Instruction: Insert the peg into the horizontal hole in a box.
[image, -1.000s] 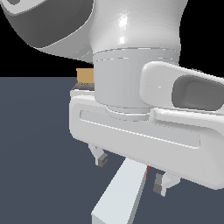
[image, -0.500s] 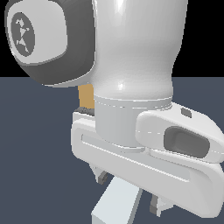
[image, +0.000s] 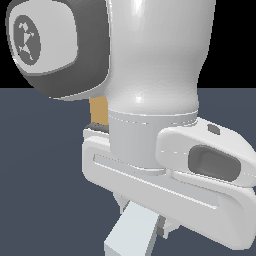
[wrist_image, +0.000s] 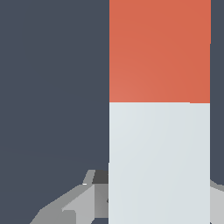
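Dark floor; peg (image: 131, 231) pinched between gripper (image: 142, 222) fingers (box (image: 98, 110) behind).

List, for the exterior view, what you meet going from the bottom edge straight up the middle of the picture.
The peg → the claw around it → the white arm; the box peeks out behind, at the arm's left edge.

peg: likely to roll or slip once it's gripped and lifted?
Probably won't roll: the peg has flat faces and straight edges, so it should sit stable. It looks rigid, with no sag along its length. Slip is possible, since its smooth sides give the gripper little texture to hold, and its length could lever it in the grip.
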